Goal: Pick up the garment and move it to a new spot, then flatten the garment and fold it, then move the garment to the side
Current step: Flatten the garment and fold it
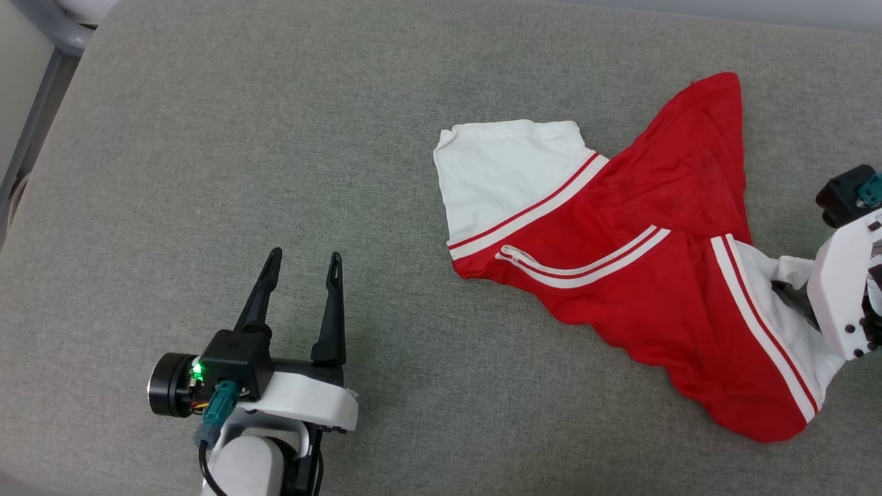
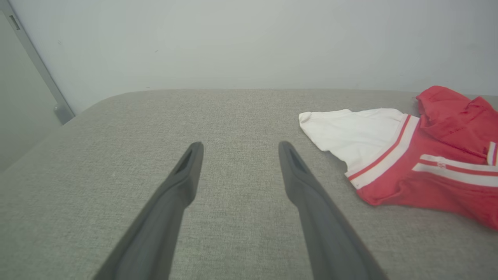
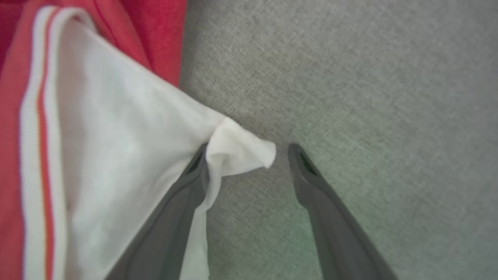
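Overall: a grey upholstered surface carries everything, with a pale wall standing behind it in the left wrist view.
Garment: the garment, red with white sleeves and red-and-white striped trim, lies crumpled from the centre to the lower right of the head view, not spread flat.
Upper sleeve: one white sleeve lies fairly smooth at the upper centre of the head view, its striped band slanting down to the left.
Red body: the cloth is bunched, with one fold reaching toward the upper right and a wavy edge running along the lower right.
Second sleeve: the other sleeve sits at the right edge of the head view, partly under the right arm's white wrist housing.
Left tool: the left tool is at the lower left of the head view, its two dark fingers apart with only bare grey fabric between them, well apart from the garment.
Right tool: the right tool has its fingers apart too. The frame-left finger is over the second sleeve, and a corner of the sleeve pokes into the gap. The frame-right finger is over bare fabric, clear of the cloth. Nothing is clamped.
Contact: the left tool's tips are clear of the surface; I cannot tell whether the right tool's tips touch it.
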Tool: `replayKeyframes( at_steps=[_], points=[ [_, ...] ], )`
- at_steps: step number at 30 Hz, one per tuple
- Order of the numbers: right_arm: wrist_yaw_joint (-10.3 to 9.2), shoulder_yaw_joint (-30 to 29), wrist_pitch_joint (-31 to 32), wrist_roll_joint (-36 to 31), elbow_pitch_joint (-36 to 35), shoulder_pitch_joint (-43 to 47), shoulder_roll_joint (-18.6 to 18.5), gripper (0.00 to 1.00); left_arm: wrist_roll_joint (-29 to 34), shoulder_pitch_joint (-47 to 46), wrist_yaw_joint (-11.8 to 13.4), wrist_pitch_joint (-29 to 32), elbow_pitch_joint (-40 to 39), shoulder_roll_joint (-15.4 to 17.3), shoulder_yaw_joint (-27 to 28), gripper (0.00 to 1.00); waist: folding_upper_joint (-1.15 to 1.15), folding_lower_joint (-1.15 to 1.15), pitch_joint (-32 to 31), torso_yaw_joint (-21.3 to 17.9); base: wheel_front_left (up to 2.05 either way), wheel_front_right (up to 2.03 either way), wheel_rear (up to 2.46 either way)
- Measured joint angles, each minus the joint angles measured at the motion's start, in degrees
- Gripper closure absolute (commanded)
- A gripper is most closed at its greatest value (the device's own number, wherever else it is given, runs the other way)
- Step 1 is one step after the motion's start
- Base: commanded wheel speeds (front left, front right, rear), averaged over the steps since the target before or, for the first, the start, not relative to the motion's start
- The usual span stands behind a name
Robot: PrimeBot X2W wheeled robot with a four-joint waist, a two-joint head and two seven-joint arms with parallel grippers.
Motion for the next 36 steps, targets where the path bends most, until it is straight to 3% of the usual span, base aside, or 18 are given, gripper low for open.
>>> replayKeyframes(
  at_steps=[1,2,3,13,24,29,36],
  points=[
    [-0.01,0.6,-0.7,0.0,0.2,-0.2,0.0,0.02,0.0,0.0,0.0,0.0,0.1,0.0,0.1,0.0,0.0,0.0,-0.2,-0.1,0.0,0.0,0.0],
    [-0.01,1.3,-1.7,0.0,0.3,-0.4,0.0,0.6,0.0,0.0,0.1,0.0,0.2,0.0,0.2,0.0,0.0,0.0,-0.4,-0.2,0.0,0.0,0.0],
    [0.0,2.0,-2.9,0.0,0.5,-0.7,0.1,1.0,0.0,0.0,0.1,0.0,0.3,0.0,0.3,0.0,0.0,0.0,-0.6,-0.4,0.0,0.0,0.0],
    [0.13,3.6,-19.9,-2.3,2.3,-9.1,1.4,1.0,0.5,1.6,0.1,0.0,1.5,0.0,1.4,0.0,0.0,0.01,-5.7,-2.3,0.0,0.0,0.0],
    [0.13,4.2,-31.4,-7.2,-0.8,-11.4,-0.9,1.0,1.1,5.2,0.0,0.0,2.0,0.0,2.9,0.0,0.0,0.0,-11.8,-5.5,0.0,0.0,0.0],
    [0.13,1.2,-34.3,-8.6,-5.2,-3.5,-1.8,1.0,1.1,7.3,0.1,0.0,2.3,0.0,3.5,0.0,0.01,0.0,-14.6,-7.2,0.0,0.0,0.0],
    [0.13,-7.1,-35.8,-9.1,-8.5,16.1,-1.2,1.0,1.0,10.4,0.5,0.0,2.6,0.0,4.4,0.0,0.0,0.0,-18.0,-9.8,0.0,0.0,0.0]
  ],
)
